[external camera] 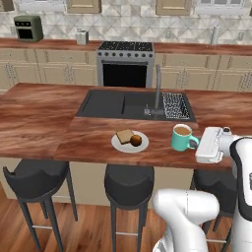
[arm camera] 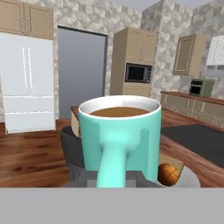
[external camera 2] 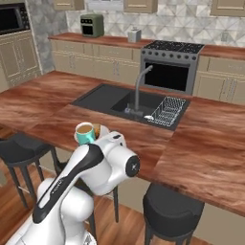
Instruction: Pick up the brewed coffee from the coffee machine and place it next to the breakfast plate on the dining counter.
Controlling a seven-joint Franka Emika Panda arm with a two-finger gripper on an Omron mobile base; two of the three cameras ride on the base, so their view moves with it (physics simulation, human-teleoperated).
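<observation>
Mug at the plate, grip not yet let go.

You have the mug (external camera: pixel 181 138) off the machine and over the near edge of the counter (external camera: pixel 39 118), upright, just right of the plate (external camera: pixel 129 142). On the plate sit the toast (external camera: pixel 125 136) on the left and a brown round bit (external camera: pixel 136 141) on the right. Further right, the gripper (external camera: pixel 198 143) is clamped narrow on the mug's handle. From the base views you can't tell for sure whether the mug's base touches the wood. I judge the carry not quite done; what's left is to move it further in over the counter, closer to the plate, set it down, open up and back the hand away to the right. The mug is teal with a side handle, nearly full of light brown coffee, level and unspilled in the hand view.
</observation>
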